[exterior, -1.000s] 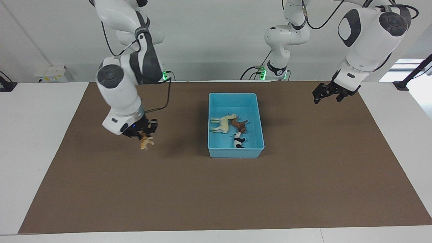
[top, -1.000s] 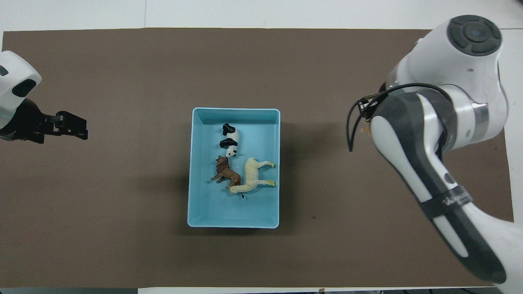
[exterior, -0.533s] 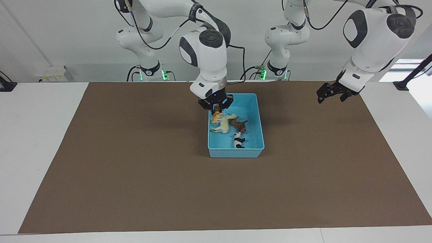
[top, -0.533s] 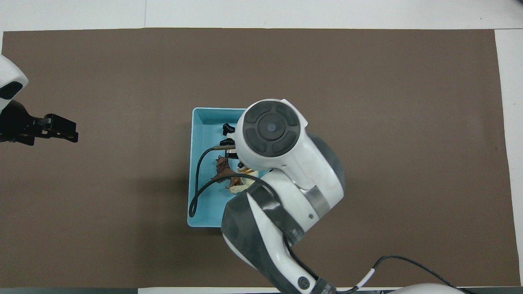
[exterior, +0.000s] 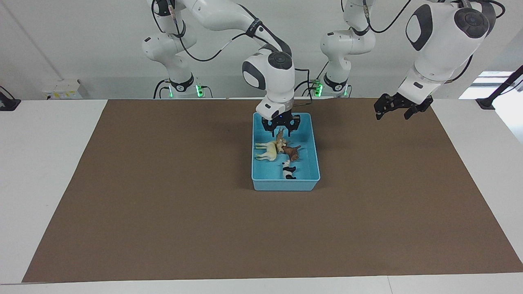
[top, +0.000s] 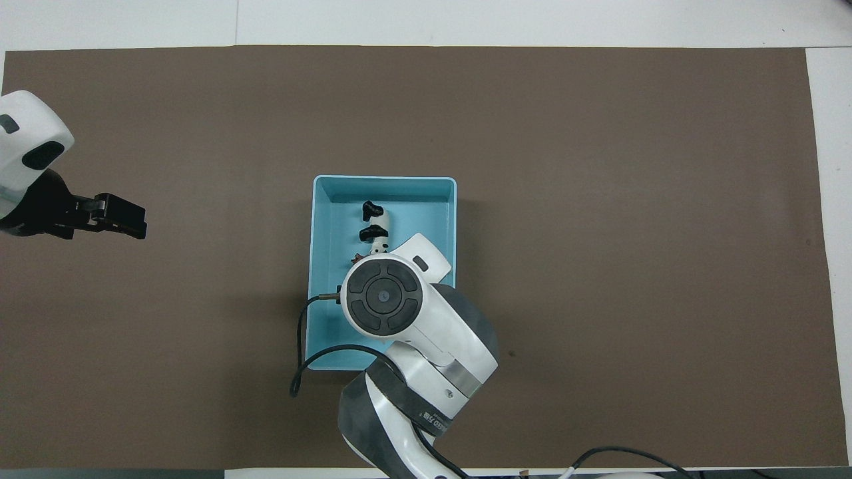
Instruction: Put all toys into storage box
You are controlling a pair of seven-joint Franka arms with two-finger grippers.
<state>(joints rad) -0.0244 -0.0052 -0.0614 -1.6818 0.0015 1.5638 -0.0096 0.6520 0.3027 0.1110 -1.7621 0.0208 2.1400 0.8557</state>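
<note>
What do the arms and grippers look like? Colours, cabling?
Both arms are glossy white with dark grey joint bands and round dark end caps. Black cables run outside along the links. The right gripper and left gripper are black, two-fingered.

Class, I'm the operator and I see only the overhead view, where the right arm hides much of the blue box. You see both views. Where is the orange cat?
Observer: The orange cat is right under the right claw, over the storage box.
Operator: Is the camel inside?
Observer: Yes, the camel lies on the box floor, with the cat just above its head.
Operator: And the lion?
Observer: The lion lies in the box beside the camel, nearer to the robots than the panda.
</note>
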